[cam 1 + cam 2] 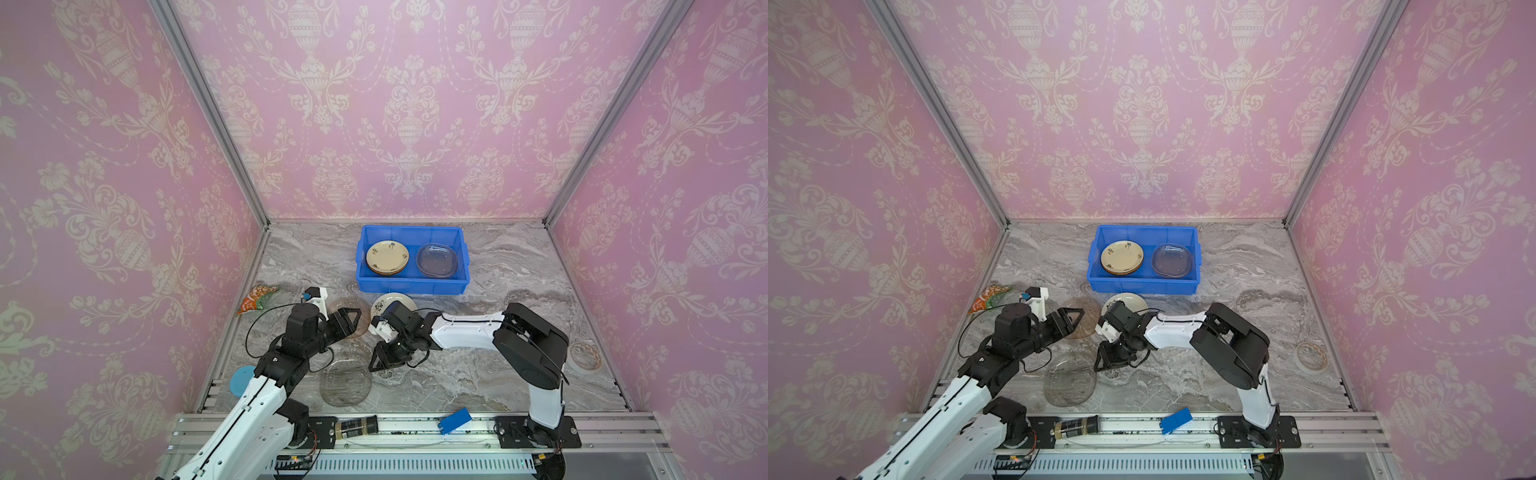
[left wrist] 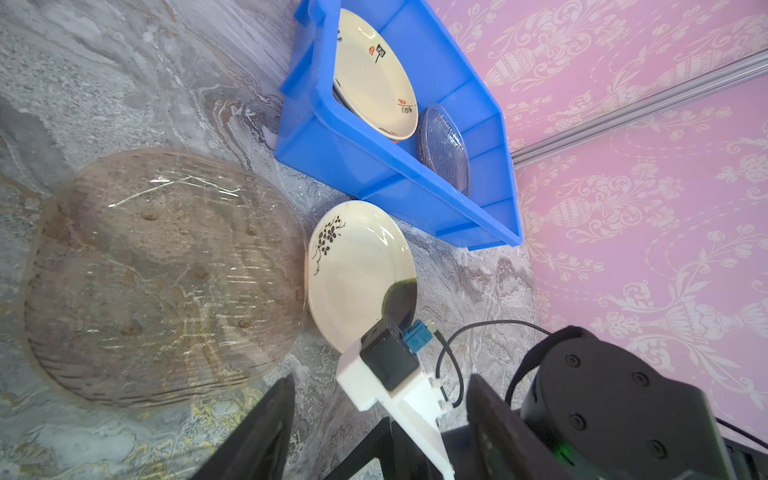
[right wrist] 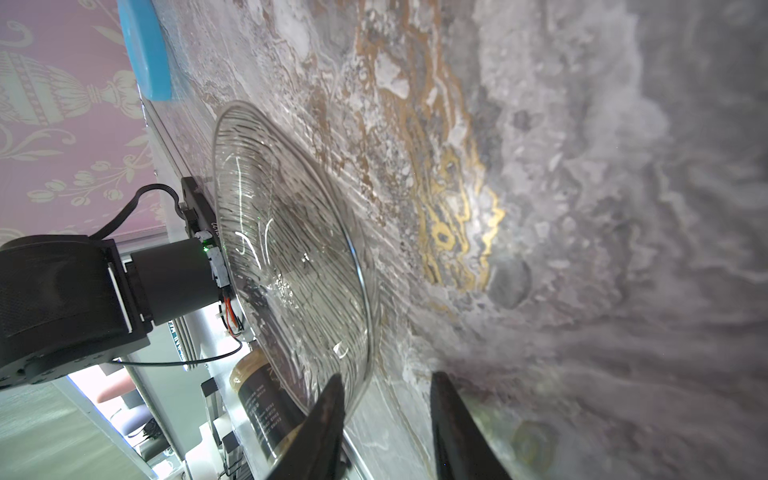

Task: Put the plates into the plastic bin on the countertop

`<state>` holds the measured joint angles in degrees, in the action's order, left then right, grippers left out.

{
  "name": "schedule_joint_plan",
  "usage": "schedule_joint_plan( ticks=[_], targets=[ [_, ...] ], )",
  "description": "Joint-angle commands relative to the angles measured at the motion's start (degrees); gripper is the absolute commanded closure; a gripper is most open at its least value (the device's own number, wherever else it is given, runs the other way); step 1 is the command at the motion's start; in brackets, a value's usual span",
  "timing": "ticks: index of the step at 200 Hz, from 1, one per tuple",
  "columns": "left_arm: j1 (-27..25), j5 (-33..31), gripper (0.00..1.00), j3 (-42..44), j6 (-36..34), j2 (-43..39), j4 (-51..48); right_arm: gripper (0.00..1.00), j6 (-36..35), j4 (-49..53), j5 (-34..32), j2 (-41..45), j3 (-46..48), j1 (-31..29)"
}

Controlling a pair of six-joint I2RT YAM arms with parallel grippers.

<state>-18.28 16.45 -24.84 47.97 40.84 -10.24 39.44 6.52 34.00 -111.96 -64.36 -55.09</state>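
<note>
Now poised at clear plate point(image 1: 345, 384) with right gripper point(image 1: 374, 365), jaws parted and empty.
Lies flat on countertop point(image 1: 478, 374), just ahead of and below the tips, rim right at the gap in the wrist view; rounded, without a real long axis, likely graspable anywhere along the rim. Nearer this arm than left gripper point(image 1: 353, 318), likewise spread wide and empty, hovering at amber plate point(image 2: 166, 274). Cream plate point(image 1: 388, 300) behind right wrist. Bin point(image 1: 411, 288) well beyond both, plates already inside.

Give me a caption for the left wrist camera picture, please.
Amber glass plate and cream floral plate lie on the marble countertop beside the blue bin.
</note>
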Motion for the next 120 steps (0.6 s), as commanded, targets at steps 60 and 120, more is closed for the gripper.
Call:
schedule_joint_plan(
  ticks=[60,120],
  targets=[
    [1.8,1.0,0.33,3.0,0.9,-1.0,1.4,0.76,0.3,1.1,0.7,-5.6,-5.5,-1.0],
    [2.0,1.1,0.33,2.3,-1.3,0.5,1.5,1.00,0.0,1.6,-1.7,-4.1,-4.3,-1.0]
  ],
)
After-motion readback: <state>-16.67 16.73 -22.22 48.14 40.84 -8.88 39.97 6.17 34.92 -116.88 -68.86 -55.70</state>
